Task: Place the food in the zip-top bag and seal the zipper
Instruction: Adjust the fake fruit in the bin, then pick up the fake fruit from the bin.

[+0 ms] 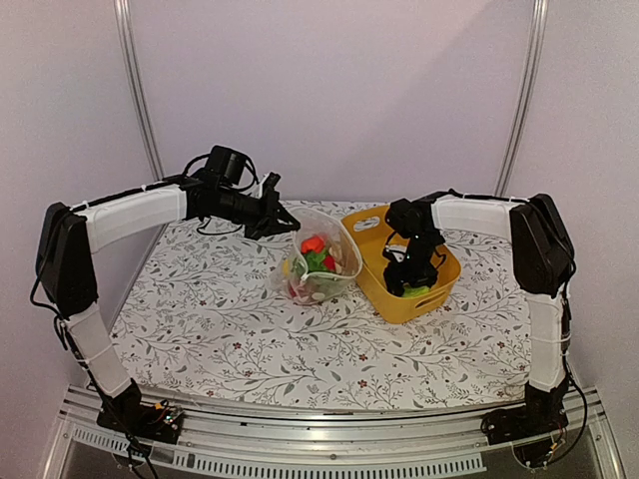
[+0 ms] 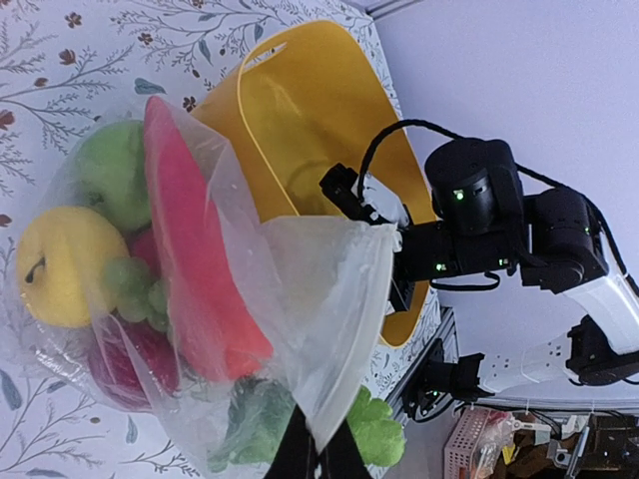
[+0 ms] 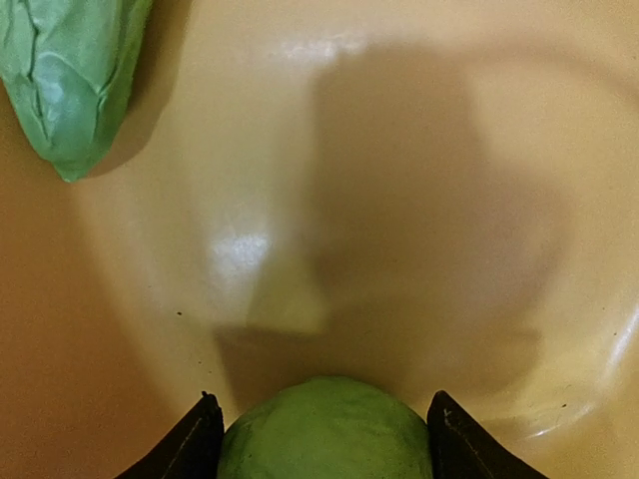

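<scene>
Both arms are stretched far and inward.
The left claw (image 1: 287,222) is closed tight; the right claw (image 3: 321,444) is pointed down, fingers parted.

The bottom edge cut off the green piece (image 3: 324,434) between the right gripper's (image 3: 321,397) fingers, so a grip could not be told. A leafy green piece (image 3: 70,80) ran off the top-left corner. The zip-top bag's (image 2: 329,299) zipper was too faint to trace.

no readable text, labels or numbers anywhere
</scene>
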Motion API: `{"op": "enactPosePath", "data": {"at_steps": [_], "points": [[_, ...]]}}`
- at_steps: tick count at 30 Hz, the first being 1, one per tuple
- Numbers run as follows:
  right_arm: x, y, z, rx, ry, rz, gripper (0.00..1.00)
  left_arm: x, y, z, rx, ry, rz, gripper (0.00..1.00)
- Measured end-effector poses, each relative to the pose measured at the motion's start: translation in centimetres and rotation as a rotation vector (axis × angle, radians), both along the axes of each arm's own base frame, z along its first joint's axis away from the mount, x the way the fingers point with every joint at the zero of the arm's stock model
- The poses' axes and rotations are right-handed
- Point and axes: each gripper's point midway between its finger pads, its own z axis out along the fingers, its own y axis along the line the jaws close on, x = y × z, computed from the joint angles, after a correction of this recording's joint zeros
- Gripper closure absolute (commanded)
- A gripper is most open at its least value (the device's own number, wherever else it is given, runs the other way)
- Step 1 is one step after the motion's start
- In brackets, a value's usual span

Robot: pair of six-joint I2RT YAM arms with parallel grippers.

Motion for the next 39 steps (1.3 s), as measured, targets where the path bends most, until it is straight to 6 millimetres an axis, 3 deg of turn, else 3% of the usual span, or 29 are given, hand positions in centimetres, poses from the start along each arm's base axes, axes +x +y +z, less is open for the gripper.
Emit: {"op": "enactPosePath", "data": {"at_steps": [8, 9, 13, 16, 21, 27, 30, 32, 35, 39], "points": [[-0.2, -0.6, 1.1, 0.027, 0.055, -0.055, 0.12, 0.0, 0.0, 0.0, 0.000, 0.000, -0.001, 1.00], [-0.4, -0.5, 1.3, 0.032, 0.060, -0.057, 0.03, 0.0, 0.0, 0.0, 0.000, 0.000, -0.001, 1.00], [-1.4, -0.6, 1.8, 0.039, 0.099, -0.056, 0.01, 0.0, 0.0, 0.0, -0.001, -0.001, -0.001, 1.00], [-1.8, -0.8, 1.8, 0.032, 0.112, -0.054, 0.08, 0.0, 0.0, 0.0, -0.002, -0.001, -0.002, 1.00], [-2.0, -1.3, 1.5, 0.009, 0.118, -0.052, 0.30, 0.0, 0.0, 0.0, -0.002, -0.001, -0.002, 1.00], [-1.4, -1.7, 2.3, -0.023, 0.090, -0.070, 0.41, 0.0, 0.0, 0.1, -0.002, -0.001, -0.002, 1.00], [0.0, -1.1, 4.5, 0.005, 0.029, -0.082, 0.45, 0.0, 0.0, 0.1, -0.002, -0.001, -0.002, 1.00], [1.1, -0.4, 7.1, 0.052, -0.035, -0.090, 0.45, 0.0, 0.0, 0.0, -0.002, -0.001, -0.001, 1.00], [2.1, 1.1, 12.2, 0.181, -0.144, -0.096, 0.47, 0.0, 0.0, 0.0, -0.002, -0.001, -0.001, 1.00], [1.5, 3.4, 19.1, 0.382, -0.253, -0.075, 0.48, 0.0, 0.0, 0.0, -0.003, 0.003, 0.002, 1.00]]}}
